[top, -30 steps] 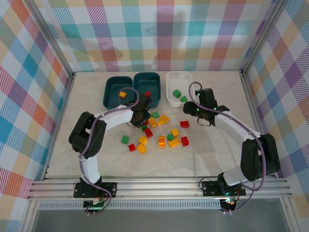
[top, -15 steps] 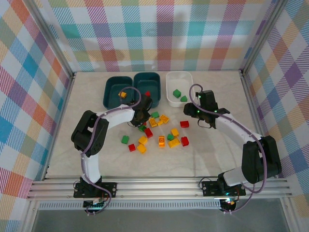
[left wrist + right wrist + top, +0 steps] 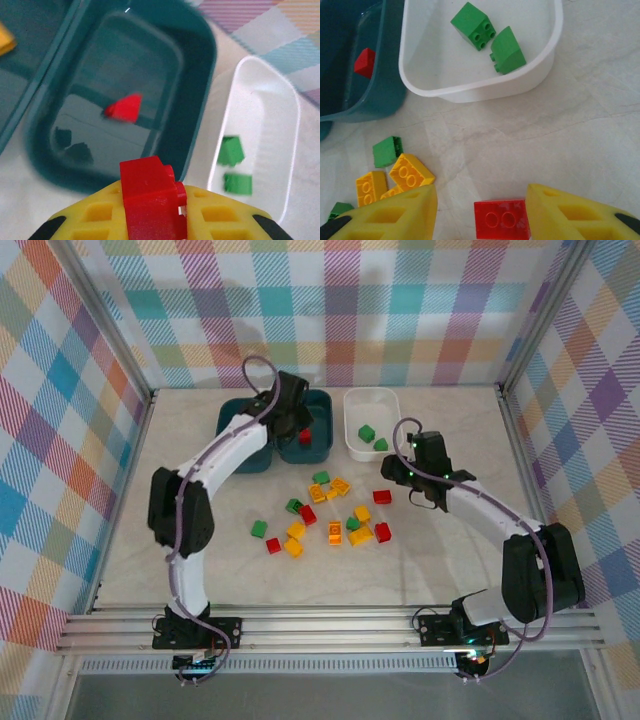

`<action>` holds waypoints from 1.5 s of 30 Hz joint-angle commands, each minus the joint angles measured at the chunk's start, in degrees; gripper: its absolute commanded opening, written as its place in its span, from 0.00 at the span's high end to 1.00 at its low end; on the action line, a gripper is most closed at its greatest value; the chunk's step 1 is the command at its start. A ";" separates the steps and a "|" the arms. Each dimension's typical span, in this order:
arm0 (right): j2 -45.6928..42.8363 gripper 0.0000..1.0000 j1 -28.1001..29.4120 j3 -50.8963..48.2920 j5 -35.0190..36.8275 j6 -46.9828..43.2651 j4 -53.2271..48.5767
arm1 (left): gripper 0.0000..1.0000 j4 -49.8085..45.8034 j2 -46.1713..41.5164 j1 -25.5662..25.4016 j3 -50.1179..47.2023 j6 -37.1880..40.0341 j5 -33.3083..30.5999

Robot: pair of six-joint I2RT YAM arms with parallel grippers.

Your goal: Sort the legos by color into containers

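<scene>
- Reading the left teal bin as the yellow one, going by the yellow brick lying in it.
- Delivering, by the look of it: pinching the clamped red brick firmly in the left claw, above the near rim of the second teal bin, with a binned red brick lying inside.
- Needing next, probably, a short advance over the bin floor, then spreading the jaws.
- Taking the white bin as green's, two green bricks lying inside.
- Hovering above and short of a loose red brick on the worktop with the right claw, jaws apart and not gripping; calling for reaching down to the brick, then closing and lifting.
</scene>
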 commanded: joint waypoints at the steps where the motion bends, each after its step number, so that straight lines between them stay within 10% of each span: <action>1: -2.18 0.50 0.35 -3.89 2.67 2.84 5.29 | 0.88 -7.63 9.40 1.18 9.30 7.54 3.13; 10: -4.70 0.49 0.35 -11.16 5.31 4.61 12.31 | 0.79 -10.33 19.60 1.82 22.28 12.71 4.77; 20: -4.59 0.46 0.35 -14.32 9.92 4.20 16.69 | 0.30 -11.10 15.01 1.83 21.59 16.65 5.32; 35: -3.34 0.46 5.16 -14.12 13.68 2.11 18.41 | 0.33 -0.23 -26.52 1.21 -44.15 10.27 -2.99; 45: -3.37 0.45 6.22 -13.68 14.69 2.29 17.17 | 0.33 2.53 -38.63 -12.03 -55.36 4.35 0.13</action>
